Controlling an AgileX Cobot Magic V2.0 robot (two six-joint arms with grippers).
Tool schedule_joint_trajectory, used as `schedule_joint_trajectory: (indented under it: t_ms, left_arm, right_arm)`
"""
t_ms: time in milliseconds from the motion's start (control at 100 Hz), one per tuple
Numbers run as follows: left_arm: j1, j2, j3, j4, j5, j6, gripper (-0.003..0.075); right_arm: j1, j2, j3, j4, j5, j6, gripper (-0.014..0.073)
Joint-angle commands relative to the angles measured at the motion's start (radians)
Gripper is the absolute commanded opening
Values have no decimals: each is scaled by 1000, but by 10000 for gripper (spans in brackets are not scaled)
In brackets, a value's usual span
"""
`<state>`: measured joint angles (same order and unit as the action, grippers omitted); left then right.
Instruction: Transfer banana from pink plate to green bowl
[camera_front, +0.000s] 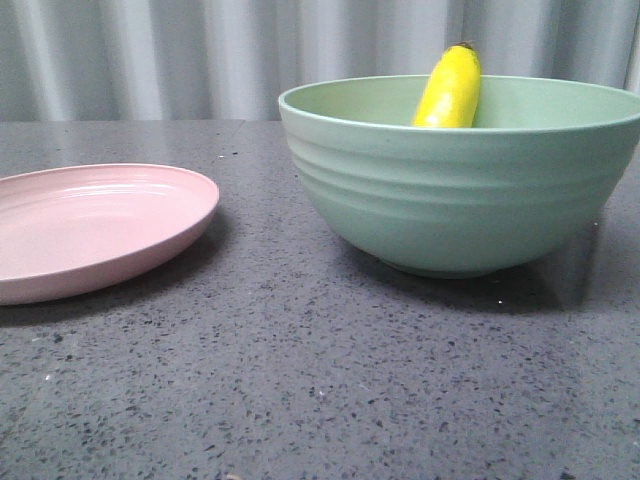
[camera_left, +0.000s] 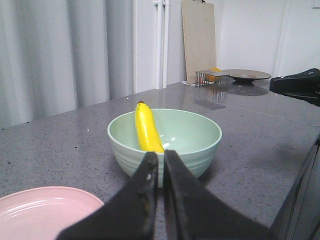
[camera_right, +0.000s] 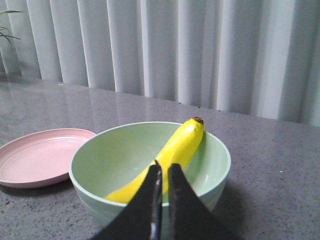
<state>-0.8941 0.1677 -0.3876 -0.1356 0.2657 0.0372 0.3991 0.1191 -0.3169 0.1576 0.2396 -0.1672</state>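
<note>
Both grippers, left (camera_left: 160, 162) and right (camera_right: 164, 172), have their jaws together and hold nothing. Beyond them the banana (camera_right: 172, 155) leans inside the green bowl (camera_right: 90, 192), the pink plate (camera_right: 35, 160) bare, so I judge I should only retreat without touching the rim.

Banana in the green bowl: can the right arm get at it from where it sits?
Probably yes. The banana leans on the green bowl wall, dark tip above the rim, nothing over it. The right claw faces it with fingers nearly together, so it would need to open first.
</note>
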Motion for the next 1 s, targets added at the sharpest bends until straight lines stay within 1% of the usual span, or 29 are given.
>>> schedule_joint_trajectory:
  t_ms: [0,460,580,680,770,909,989]
  left_arm:
    - [-2,4,-5,-12,-80,4,-20]
    - [-2,6,62,2,-78,4,-20]
    - [21,6,86,92,-166,4,-20]
    - [73,6,122,110,-278,4,-20]
    - [143,6,152,110,-356,4,-20]
    - [291,-1,221,110,-461,4,-20]
    - [394,-29,259,110,-466,4,-20]
  right_arm:
    - [-2,9,-14,-8,-70,-8,-65]
    - [-2,9,-3,-8,-68,-8,-65]
    - [-2,9,-3,-8,-68,-8,-65]
    - [-2,9,-3,-8,-68,-8,-65]
    - [-2,9,-3,-8,-68,-8,-65]
    - [-2,9,-3,-8,-68,-8,-65]
    - [-2,9,-3,-8,-68,-8,-65]
